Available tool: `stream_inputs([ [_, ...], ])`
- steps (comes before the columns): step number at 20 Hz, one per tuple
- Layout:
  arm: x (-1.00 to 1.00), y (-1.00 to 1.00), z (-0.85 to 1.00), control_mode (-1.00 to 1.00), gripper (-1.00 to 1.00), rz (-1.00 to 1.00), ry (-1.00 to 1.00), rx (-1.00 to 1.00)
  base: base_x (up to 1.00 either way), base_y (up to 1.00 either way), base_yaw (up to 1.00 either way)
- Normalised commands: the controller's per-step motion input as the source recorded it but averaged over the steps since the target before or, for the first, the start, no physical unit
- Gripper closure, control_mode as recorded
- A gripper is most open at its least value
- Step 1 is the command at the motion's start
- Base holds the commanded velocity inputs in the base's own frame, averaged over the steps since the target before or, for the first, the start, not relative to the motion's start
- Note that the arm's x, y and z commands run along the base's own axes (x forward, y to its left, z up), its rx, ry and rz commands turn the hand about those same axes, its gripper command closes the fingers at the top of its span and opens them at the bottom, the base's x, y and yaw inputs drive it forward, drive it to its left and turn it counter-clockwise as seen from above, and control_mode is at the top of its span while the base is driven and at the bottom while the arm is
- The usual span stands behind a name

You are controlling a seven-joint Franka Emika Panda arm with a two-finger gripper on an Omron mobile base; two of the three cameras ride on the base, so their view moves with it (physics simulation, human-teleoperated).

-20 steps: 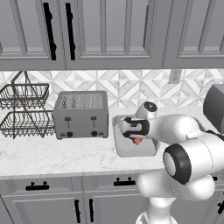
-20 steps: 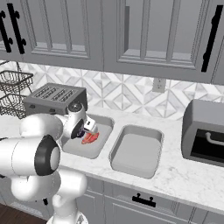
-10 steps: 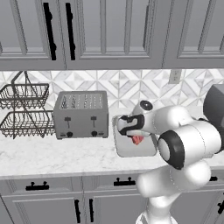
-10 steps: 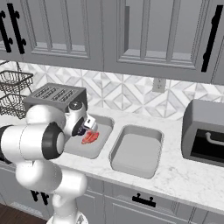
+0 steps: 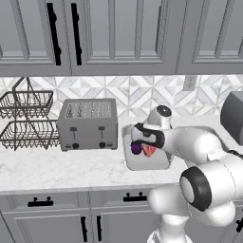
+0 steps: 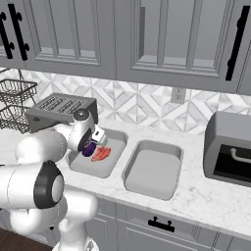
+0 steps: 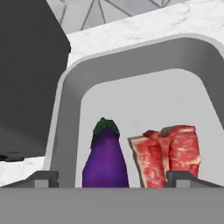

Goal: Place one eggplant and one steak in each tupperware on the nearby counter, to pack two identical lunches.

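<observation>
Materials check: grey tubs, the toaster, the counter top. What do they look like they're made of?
Shallow light-grey rectangular tubs: matte, uniform, rounded corners, probably moulded plastic. Grey slotted toaster: flat grey faces with a dull sheen, likely brushed or painted metal, though the render leaves it open. White worktop: faint grey veining, smooth low gloss, marble-look stone or laminate; cannot tell which.
</observation>
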Motion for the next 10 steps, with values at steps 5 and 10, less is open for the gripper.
stream_inputs([
  [5, -1.00, -0.06, 0.77, -1.00, -1.00, -0.09, 0.00, 0.06, 0.00, 0.00, 0.00],
  [10, -1.00, -0.15, 0.88, -1.00, -1.00, -0.05, -0.05, 0.04, 0.00, 0.00, 0.00],
])
